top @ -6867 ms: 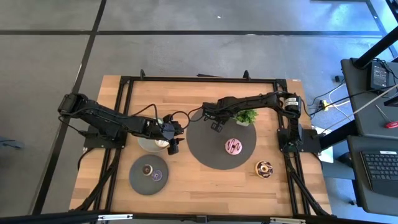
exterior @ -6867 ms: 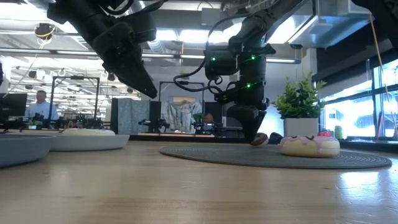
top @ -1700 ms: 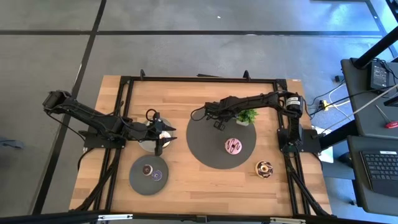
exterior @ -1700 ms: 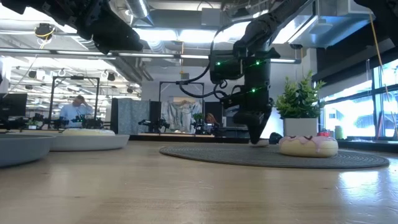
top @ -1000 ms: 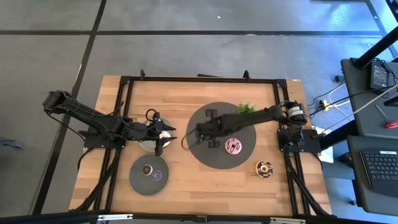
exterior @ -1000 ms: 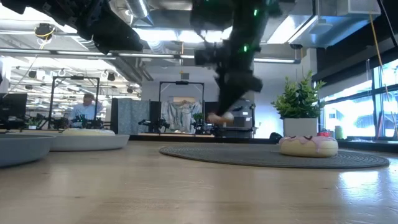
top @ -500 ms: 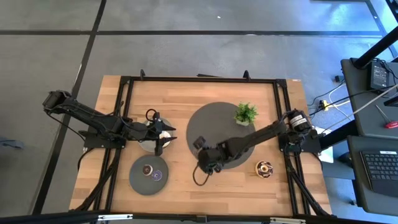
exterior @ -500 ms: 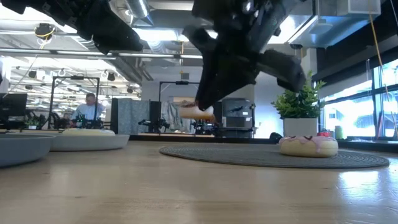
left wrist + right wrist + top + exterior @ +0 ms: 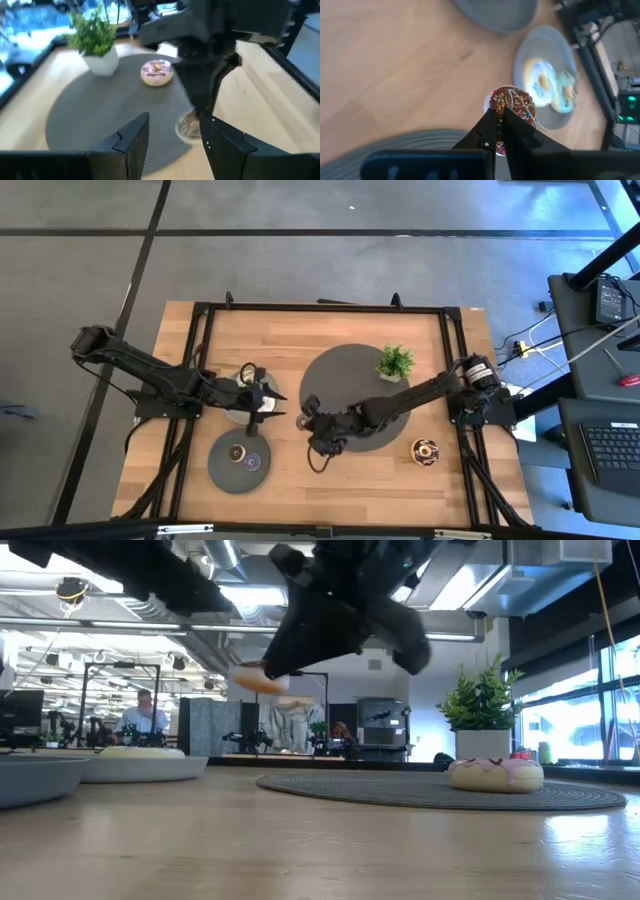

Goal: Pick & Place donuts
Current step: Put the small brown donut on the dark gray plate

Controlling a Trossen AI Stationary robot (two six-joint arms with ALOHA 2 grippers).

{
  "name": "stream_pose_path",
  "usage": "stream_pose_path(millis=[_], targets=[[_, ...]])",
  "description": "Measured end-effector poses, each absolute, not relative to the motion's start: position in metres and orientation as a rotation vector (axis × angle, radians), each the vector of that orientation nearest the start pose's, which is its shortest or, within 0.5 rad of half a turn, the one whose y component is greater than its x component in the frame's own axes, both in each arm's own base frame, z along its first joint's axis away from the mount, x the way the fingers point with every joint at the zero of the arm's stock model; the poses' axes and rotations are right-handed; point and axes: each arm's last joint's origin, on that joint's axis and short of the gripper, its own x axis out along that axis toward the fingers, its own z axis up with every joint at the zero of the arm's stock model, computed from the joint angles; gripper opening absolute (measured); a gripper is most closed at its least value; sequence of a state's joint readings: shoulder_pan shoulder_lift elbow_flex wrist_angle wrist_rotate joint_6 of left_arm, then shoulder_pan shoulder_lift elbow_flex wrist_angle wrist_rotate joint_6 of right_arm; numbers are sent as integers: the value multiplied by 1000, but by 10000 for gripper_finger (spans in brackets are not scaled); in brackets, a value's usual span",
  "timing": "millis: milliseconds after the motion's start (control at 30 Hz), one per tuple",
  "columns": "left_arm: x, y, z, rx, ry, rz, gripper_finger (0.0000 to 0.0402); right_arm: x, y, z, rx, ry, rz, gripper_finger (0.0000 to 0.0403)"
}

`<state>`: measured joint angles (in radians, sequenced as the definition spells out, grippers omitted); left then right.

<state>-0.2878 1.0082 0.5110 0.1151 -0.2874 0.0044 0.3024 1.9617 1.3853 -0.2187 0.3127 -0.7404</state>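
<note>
Donuts are being gathered onto the grey plates at the left, and one is in transit: a chocolate-sprinkled donut point(image 9: 512, 107) is pinched edge-on between the narrow fingers of the right gripper point(image 9: 501, 122), held by its rim so the ring hangs clear of the table. In the high view that gripper point(image 9: 305, 416) sits off the left edge of the round grey mat point(image 9: 340, 370), its arm reaching across the mat, apparently carrying toward the small plate point(image 9: 545, 80) just ahead, where a cream donut point(image 9: 540, 82) and a pale-green donut point(image 9: 565, 95) already lie side by side.

The left gripper point(image 9: 268, 395) waits by that same plate, its fingers point(image 9: 132, 137) apart and holding nothing, probably parked to leave the drop zone free. Closer to the table's front, a second grey plate point(image 9: 222, 470) holds a tiny brown donut point(image 9: 236, 451) and a tiny purple donut point(image 9: 253, 462). A pink donut point(image 9: 157, 72) rests on the mat near the potted plant point(image 9: 394, 363), and another chocolate donut point(image 9: 424, 450) lies on the bare wood beside the mat, both seemingly awaiting their turn.
</note>
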Motion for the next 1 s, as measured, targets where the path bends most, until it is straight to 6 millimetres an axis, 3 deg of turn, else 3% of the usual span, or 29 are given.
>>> stream_pose_path(millis=[233, 633, 833, 1000], targets=[[208, -52, 222, 279, 393, 16, 175, 421, 102, 211, -800, 691, 284, 27], [206, -49, 222, 276, 402, 133, 175, 427, 99, 228, -731, 683, 300, 27], [202, -59, 216, 329, 459, -13, 171, 428, 92, 227, -717, 702, 279, 27], [202, -62, 220, 342, 452, -27, 160, 429, 86, 227, -664, 710, 248, 27]])
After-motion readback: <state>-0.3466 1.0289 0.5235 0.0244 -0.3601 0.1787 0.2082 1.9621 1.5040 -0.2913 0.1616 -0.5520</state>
